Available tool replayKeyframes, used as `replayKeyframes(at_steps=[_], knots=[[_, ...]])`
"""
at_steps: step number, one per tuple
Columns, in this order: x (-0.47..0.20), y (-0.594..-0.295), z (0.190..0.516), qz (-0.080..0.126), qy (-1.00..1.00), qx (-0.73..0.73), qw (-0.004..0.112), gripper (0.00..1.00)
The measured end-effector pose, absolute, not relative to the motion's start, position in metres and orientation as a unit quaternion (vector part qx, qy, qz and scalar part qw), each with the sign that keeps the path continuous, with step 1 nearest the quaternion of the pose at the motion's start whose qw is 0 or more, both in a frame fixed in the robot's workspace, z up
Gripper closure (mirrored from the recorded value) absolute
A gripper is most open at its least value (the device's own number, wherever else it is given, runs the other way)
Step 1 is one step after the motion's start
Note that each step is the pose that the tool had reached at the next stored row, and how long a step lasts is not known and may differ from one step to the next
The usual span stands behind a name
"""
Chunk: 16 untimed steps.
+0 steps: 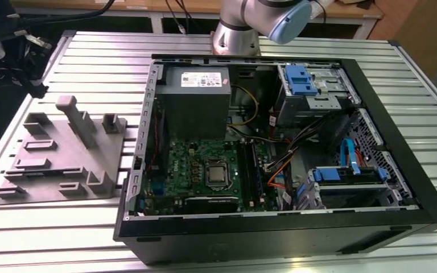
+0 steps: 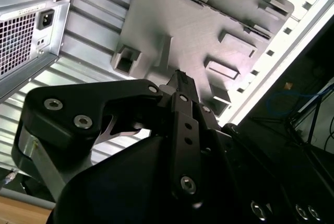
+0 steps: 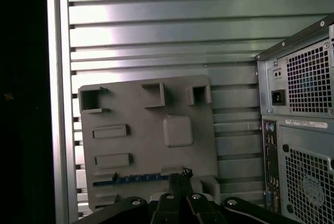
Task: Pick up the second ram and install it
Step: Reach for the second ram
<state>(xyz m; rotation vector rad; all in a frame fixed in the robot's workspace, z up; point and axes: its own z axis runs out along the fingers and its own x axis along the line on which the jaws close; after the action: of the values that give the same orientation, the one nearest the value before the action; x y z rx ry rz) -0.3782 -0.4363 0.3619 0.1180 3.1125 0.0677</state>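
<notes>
- Second ram [image 3: 133, 179], the thin blue-edged stick, lies on edge in a slot of the grey fixture tray [image 3: 188, 104], along the tray side nearest the camera in the first wrist view. It has not yet been lifted.
- The gripper [image 3: 182, 173] hangs above the tray with its jaws drawn together and nothing between them. In the first wrist view its tip sits just past one end of the stick.
- I'd call this the approach to the pick, with the install not begun.
- A grasp here would call for parted jaws, lined up to straddle the board's flat faces, then a straight descent into the slot.
- The tray's raised pegs and pockets crowd the stick, so I'd expect little room for a skewed approach.
- In the exterior view, the tray [image 1: 59, 170] sits on the slatted table [image 1: 104, 57], to the left of the open computer case [image 1: 279, 227].
- Inside the case are the green motherboard [image 1: 196, 165] and the grey power supply [image 1: 196, 96].
- Loose orange cables [image 1: 279, 168] lie close to the board and could hamper the install.
</notes>
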Motion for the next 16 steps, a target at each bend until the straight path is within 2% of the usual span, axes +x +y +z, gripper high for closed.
replayKeyframes(at_steps=[16], knots=[[-0.394,-0.449,0.346,0.022,0.999,0.038,0.013,0.90]])
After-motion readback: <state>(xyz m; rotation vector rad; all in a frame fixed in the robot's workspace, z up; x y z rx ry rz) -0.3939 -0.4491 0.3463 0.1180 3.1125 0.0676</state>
